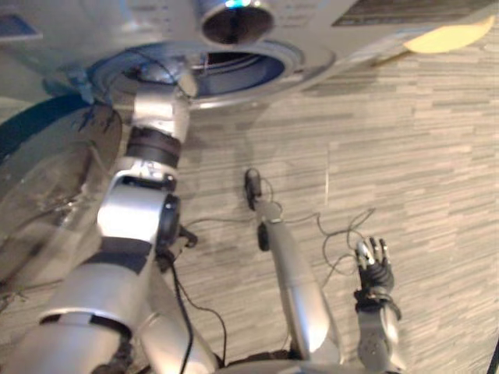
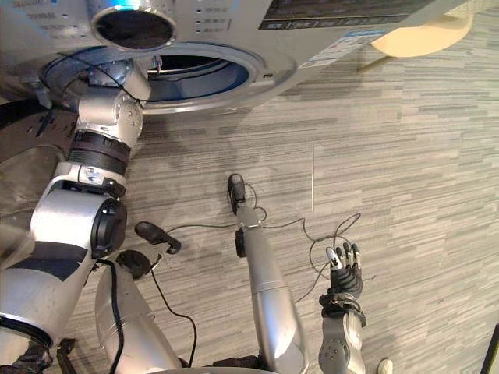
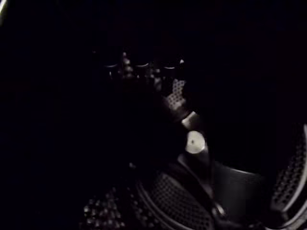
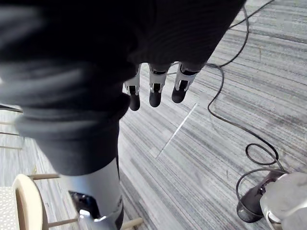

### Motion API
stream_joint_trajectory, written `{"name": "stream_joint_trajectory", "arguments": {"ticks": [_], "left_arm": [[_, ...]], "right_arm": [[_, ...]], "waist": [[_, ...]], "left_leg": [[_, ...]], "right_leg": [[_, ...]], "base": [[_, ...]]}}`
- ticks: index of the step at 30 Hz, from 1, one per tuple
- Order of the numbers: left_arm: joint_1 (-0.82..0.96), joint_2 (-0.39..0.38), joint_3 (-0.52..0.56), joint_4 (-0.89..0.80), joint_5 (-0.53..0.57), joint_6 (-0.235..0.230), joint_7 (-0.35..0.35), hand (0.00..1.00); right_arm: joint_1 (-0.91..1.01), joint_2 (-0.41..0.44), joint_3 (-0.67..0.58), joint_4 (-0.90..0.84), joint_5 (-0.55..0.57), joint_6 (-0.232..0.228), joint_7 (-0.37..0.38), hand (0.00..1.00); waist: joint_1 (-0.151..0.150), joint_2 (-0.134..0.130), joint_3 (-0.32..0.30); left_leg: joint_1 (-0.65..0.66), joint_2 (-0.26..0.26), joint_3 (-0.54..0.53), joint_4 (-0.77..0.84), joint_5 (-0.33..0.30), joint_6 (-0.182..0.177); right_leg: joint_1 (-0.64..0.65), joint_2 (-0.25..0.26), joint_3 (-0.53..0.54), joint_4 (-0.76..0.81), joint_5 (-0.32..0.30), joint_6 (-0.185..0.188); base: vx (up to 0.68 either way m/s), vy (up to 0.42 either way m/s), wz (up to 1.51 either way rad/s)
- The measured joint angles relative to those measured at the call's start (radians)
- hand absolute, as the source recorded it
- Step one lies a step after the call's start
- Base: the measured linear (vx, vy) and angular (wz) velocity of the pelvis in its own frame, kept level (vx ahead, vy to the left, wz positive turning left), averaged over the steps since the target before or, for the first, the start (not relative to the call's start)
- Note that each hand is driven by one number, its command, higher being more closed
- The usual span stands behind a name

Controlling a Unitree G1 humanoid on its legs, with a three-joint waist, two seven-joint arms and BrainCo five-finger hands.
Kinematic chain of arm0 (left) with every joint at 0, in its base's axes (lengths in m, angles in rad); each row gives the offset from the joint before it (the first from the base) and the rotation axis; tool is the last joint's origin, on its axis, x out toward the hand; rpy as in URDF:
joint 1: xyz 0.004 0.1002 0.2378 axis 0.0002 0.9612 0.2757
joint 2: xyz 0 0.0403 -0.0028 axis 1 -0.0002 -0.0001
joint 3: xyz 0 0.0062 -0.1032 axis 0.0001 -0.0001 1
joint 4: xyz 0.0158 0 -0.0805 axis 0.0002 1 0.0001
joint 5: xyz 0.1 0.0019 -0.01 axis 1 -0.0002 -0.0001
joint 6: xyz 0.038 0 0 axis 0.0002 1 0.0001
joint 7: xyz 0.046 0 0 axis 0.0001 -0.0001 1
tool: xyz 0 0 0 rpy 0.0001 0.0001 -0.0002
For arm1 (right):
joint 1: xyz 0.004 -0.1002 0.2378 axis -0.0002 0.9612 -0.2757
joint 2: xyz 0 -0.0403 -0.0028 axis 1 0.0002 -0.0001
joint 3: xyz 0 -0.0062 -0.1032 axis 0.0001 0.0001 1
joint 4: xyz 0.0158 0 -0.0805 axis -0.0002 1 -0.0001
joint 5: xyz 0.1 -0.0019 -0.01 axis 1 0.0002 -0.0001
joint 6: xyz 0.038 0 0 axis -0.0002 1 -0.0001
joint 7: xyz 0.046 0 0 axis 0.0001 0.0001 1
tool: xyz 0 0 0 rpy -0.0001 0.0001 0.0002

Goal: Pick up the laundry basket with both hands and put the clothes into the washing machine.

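Low over the grey plank floor (image 2: pixel 421 156), on the robot's right side, the right hand (image 2: pixel 343 269) hangs with its dark-tipped fingers (image 4: pixel 154 93) loosely straight and slightly spread. They hold nothing and touch nothing. A wide stretch of floor lies around this hand, and it is well apart from the washing machine (image 2: pixel 312 31) across the top of the head views.

The left arm (image 2: pixel 101 117) reaches up and forward to the machine's round opening. Its wrist crosses the near edge of the silver rim (image 2: pixel 265 78), and the left hand is hidden inside, so its grip cannot be told. In the left wrist view the inside is very dark. Parts of the perforated drum wall (image 3: pixel 182 211) curve close by, and whether clothes lie there cannot be made out.

The machine's glass door (image 1: pixel 47 179) stands swung open at the robot's left, just beside the left arm's upper part. A round dial (image 2: pixel 132 27) sits on the front panel above the opening. A pale rounded object (image 2: pixel 421 35) shows at the machine's right end, well apart from both hands.
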Motion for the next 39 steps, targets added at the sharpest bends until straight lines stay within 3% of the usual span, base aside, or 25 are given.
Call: {"name": "stream_joint_trajectory", "arguments": {"ticks": [6, 10, 12, 15, 18, 23, 27, 29, 34, 36, 39], "left_arm": [[0.093, -0.001, 0.014, 0.006, 0.054, -0.013, 0.039, 0.0], [0.264, -0.135, 0.041, 0.024, 0.096, -0.038, 0.013, 0.0], [0.415, -0.25, 0.027, 0.076, 0.103, -0.045, -0.014, 0.0], [0.643, -0.385, -0.091, 0.143, 0.113, -0.034, -0.047, 0.0], [0.853, -0.444, -0.193, 0.174, 0.162, -0.025, -0.094, 0.0], [1.055, -0.414, -0.277, 0.182, 0.187, -0.026, -0.172, 0.0], [1.156, -0.364, -0.352, 0.151, 0.212, -0.039, -0.223, 0.0], [1.191, -0.326, -0.358, 0.13, 0.244, -0.06, -0.244, 0.0], [1.239, -0.249, -0.295, 0.174, 0.264, -0.086, -0.324, 0.0], [1.265, -0.221, -0.243, 0.221, 0.31, -0.083, -0.339, 0.0], [1.304, -0.214, -0.167, 0.29, 0.367, -0.078, -0.355, 0.0]], "right_arm": [[-0.001, 0.014, 0.002, 0.007, -0.001, -0.002, 0.001, 0.0], [-0.025, 0.014, -0.002, 0.133, -0.003, 0.009, -0.003, 0.0], [-0.054, 0.014, -0.004, 0.227, -0.014, 0.026, -0.013, 0.0], [-0.097, 0.013, -0.004, 0.319, -0.028, 0.043, -0.03, 0.0], [-0.111, 0.013, -0.002, 0.391, -0.037, 0.063, -0.033, 0.0], [-0.107, -0.009, -0.003, 0.484, -0.043, 0.074, -0.045, 0.0], [-0.066, -0.024, -0.003, 0.537, -0.044, 0.09, -0.04, 0.0], [-0.063, -0.03, -0.009, 0.589, -0.057, 0.092, -0.028, 0.0], [-0.071, -0.054, -0.103, 0.778, -0.165, 0.133, -0.015, 0.0], [-0.069, -0.062, -0.13, 0.813, -0.2, 0.153, 0.002, 0.0], [-0.071, -0.062, -0.154, 0.847, -0.205, 0.158, 0.022, 0.0]], "waist": [[-0.013, 0.001, 0.0], [-0.003, 0.007, -0.011], [0.002, 0.021, -0.052], [0.017, 0.044, -0.069], [0.028, 0.062, -0.094], [0.053, 0.08, -0.163], [0.081, 0.097, -0.247], [0.075, 0.101, -0.29], [0.077, 0.127, -0.37], [0.075, 0.13, -0.396], [0.077, 0.121, -0.42]], "left_leg": [[0.056, -0.008, 0.001, -0.023, 0.001, -0.001], [0.14, -0.054, -0.011, -0.08, 0.018, -0.007], [0.175, -0.108, -0.02, -0.129, 0.042, -0.002], [0.259, -0.174, -0.042, -0.18, 0.059, -0.001], [0.352, -0.231, -0.055, -0.233, 0.067, 0.0], [0.494, -0.3, -0.054, -0.332, 0.091, -0.009], [0.623, -0.364, -0.07, -0.473, 0.147, -0.019], [0.663, -0.392, -0.086, -0.546, 0.182, -0.032], [0.785, -0.444, -0.143, -0.747, 0.277, -0.039], [0.832, -0.46, -0.158, -0.816, 0.312, -0.041], [0.876, -0.478, -0.183, -0.853, 0.322, -0.04]], "right_leg": [[0.048, -0.005, -0.005, -0.001, -0.001, 0.0], [0.128, -0.035, -0.028, -0.007, -0.013, -0.002], [0.159, -0.076, -0.039, 0.007, -0.043, 0.0], [0.237, -0.129, -0.059, 0.04, -0.086, 0.01], [0.324, -0.176, -0.077, 0.056, -0.117, 0.019], [0.458, -0.22, -0.099, 0.02, -0.131, 0.032], [0.599, -0.262, -0.155, -0.055, -0.132, 0.034], [0.648, -0.277, -0.192, -0.09, -0.134, 0.036], [0.817, -0.26, -0.267, -0.276, -0.083, 0.048], [0.889, -0.241, -0.297, -0.374, -0.043, 0.051], [0.952, -0.234, -0.322, -0.426, -0.035, 0.054]], "base": [[-0.01, 0.018, 0.06], [0.01, 0.027, 0.33], [0.03, 0.058, 0.66], [0.05, 0.075, 0.68], [0.04, 0.062, 0.58], [0.02, 0.002, 0.31], [0.07, -0.018, 0.42], [0.09, -0.059, 0.54], [0.12, -0.047, 0.35], [0.16, -0.039, 0.19], [0.1, 0.002, 0.18]]}}
